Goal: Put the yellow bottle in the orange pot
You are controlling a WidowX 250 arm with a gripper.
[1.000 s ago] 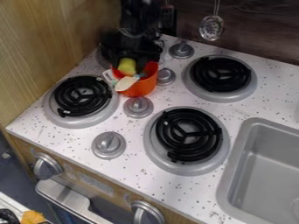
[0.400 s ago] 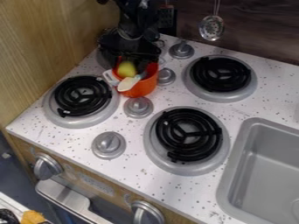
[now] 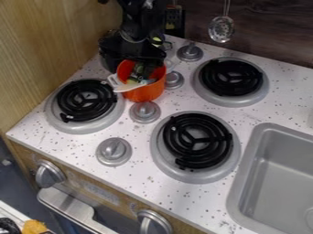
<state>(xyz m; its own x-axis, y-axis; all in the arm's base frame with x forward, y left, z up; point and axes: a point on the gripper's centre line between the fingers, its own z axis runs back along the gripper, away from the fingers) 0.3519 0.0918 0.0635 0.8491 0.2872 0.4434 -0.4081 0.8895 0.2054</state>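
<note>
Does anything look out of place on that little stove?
The orange pot stands off the visible black burner coils, beside round grey knobs, and a pale piece juts over its rim. Nothing looks spilled.

The pincer [image 3: 142, 68] hangs at the orange pot [image 3: 147, 93].

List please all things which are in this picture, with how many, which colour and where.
pot: 1, orange, stovetop's rear left
yellowish item: 1, inside the pot, too hidden to name
handle or utensil: 1, white, at the pot's near left rim
coil burners: 3 plainly seen, black on grey, across the stovetop
stovetop knobs: 4, grey, among the burners
front knobs: 2, silver, front panel
oven handle: 1, silver, lower left
sink: 1, grey, right
slotted spoon: 1, silver, hanging at back
stovetop: 1, speckled white, centre
robot arm: 1, black, upper left
end effector: 1, black, at the pot's opening
</note>
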